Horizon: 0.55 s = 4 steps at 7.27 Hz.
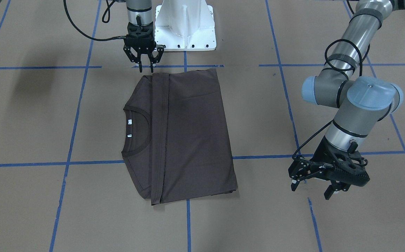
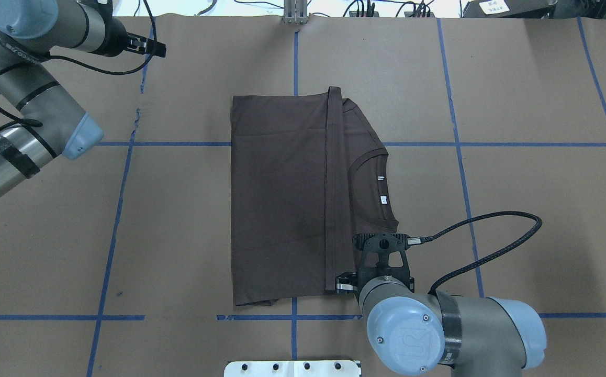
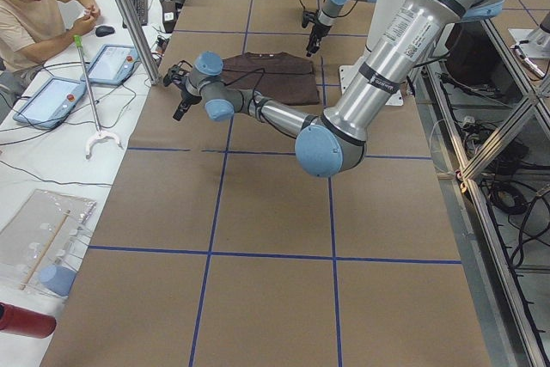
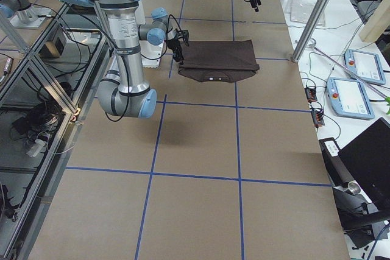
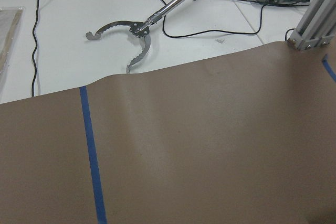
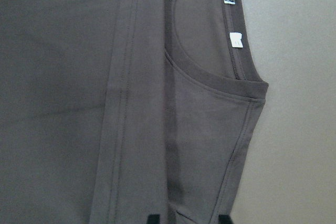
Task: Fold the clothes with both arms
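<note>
Shirt fold mostly done, one more pass maybe

T-shirt (image 1: 192, 133) lies flat mid-frame, hem folded over almost to the collar (image 6: 220, 80); I'd guess one final fold is left; right gripper (image 1: 147, 67) sits at its top edge, jaws spread, holding nothing; left gripper (image 1: 311, 190) lower right, well apart, also spread; right wrist view shows the neck labels (image 6: 237, 40) up close; overhead hides that gripper's jaws under the wrist.
</note>
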{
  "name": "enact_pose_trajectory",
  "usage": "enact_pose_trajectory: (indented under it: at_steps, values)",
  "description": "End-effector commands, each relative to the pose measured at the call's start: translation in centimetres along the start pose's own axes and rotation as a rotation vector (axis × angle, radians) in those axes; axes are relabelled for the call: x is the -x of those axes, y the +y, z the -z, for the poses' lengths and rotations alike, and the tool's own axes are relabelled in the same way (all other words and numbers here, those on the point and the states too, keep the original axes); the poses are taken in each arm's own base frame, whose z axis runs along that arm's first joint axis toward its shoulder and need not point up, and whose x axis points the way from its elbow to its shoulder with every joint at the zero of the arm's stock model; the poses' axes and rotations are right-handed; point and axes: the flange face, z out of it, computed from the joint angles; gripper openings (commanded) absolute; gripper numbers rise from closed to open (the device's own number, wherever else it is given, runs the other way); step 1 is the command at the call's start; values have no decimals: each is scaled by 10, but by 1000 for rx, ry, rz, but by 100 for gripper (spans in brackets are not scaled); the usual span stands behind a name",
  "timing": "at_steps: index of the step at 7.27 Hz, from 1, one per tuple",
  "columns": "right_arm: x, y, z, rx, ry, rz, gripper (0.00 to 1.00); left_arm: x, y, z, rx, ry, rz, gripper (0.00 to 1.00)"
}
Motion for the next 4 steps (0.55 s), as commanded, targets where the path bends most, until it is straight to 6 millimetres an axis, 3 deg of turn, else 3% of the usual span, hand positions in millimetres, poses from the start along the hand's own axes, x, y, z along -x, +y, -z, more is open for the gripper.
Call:
enact_pose_trajectory:
  at_steps: [1, 3, 4]
  values:
    - [15, 2, -2, -6, -10, 182, 89, 4, 4, -1, 9, 0, 2, 100]
    - [46, 1, -13, -18, -2, 336, 82, 6, 7, -2, 13, -2, 3, 100]
    - [46, 3, -18, -14, 7, 385, 78, 8, 9, -2, 15, -4, 4, 100]
